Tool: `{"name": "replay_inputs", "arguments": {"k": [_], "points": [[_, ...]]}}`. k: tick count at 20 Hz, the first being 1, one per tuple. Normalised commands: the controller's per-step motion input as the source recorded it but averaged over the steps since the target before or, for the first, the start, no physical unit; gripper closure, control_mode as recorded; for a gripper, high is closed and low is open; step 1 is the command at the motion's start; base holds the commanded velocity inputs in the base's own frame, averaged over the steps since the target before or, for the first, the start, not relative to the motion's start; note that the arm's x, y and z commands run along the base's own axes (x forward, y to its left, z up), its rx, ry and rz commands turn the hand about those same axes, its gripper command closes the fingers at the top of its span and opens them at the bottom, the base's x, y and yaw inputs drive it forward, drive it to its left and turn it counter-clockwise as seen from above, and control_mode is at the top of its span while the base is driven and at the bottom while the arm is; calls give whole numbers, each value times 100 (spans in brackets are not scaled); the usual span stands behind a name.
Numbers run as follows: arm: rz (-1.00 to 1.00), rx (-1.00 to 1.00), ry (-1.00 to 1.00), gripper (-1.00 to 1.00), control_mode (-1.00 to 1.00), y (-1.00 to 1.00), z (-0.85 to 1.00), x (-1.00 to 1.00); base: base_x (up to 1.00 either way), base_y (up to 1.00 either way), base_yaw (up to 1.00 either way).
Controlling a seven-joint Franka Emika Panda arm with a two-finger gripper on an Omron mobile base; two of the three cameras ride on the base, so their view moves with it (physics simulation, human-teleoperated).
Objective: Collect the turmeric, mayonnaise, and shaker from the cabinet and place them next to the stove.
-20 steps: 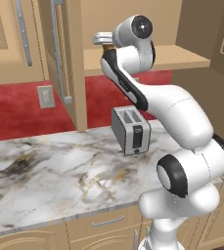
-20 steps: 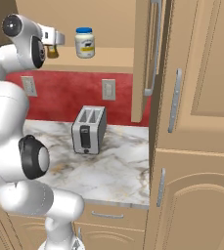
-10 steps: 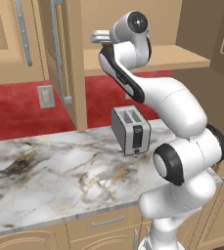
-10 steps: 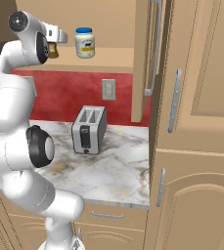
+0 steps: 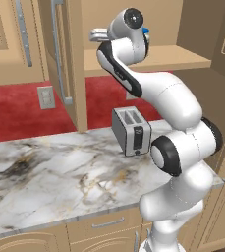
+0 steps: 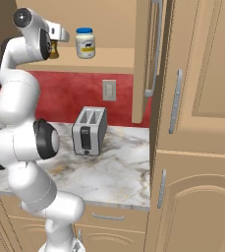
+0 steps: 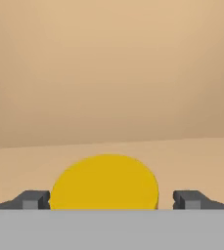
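- The turmeric (image 7: pixel 105 181), a yellow-lidded jar, stands on the cabinet (image 6: pixel 111 58) shelf, between the fingertips (image 7: pixel 33 199) of the gripper (image 7: pixel 111 201), whose jaws are fully spread and grasp nothing.
- The step appears to be the first pickup; next, the jaws likely must close on the jar.
- The right base view adds the mayonnaise (image 6: pixel 85 43) beside it.

Turmeric (image 7: pixel 104 181): yellow lid alone visible at lower centre, jar body cut off. Mayonnaise (image 5: pixel 145 31): blue lid sliver showing behind the arm, upper centre.
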Motion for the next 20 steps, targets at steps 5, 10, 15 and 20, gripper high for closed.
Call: {"name": "replay_inputs", "arguments": {"k": [5, 10, 15, 20], "points": [[0, 0, 4, 100, -100, 10, -2, 21, 0, 0, 0], [0, 0, 2, 100, -100, 5, -2, 7, 0, 0, 0], [0, -1, 4, 100, -100, 6, -4, 0, 0, 0, 0], [0, 0, 0, 100, -100, 0, -4, 0, 0, 0, 0]]}}
